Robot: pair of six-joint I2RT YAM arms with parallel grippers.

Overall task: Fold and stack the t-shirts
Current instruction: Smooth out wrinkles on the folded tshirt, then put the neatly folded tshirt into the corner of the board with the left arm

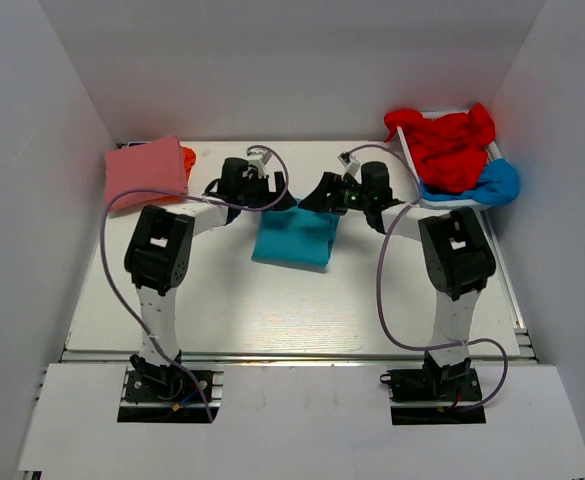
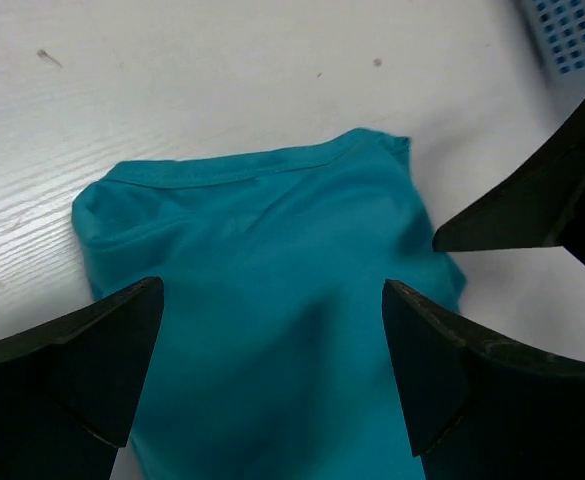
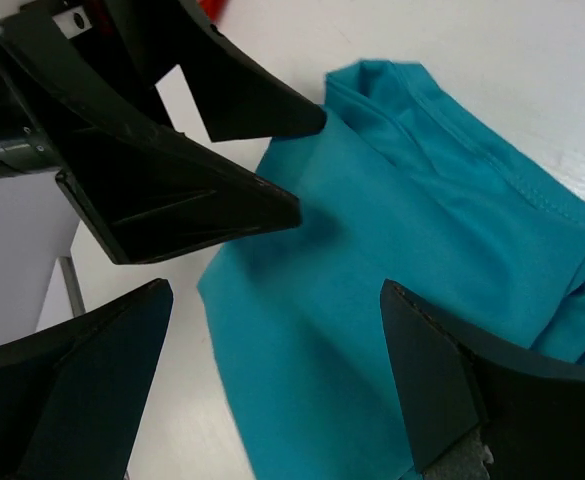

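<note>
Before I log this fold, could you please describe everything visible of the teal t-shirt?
The teal t-shirt is plain soft cloth, folded into a rough rectangle with a stitched hem along one edge. It lies flat on the white table between the arms. The left gripper and right gripper hang open over it, gripping nothing.

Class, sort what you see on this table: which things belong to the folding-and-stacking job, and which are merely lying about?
Job: teal t-shirt, folded, centre; pink t-shirt; orange t-shirt showing at its edge; red t-shirt; bright blue t-shirt.
Lying about: white mesh basket; purple cables.
</note>
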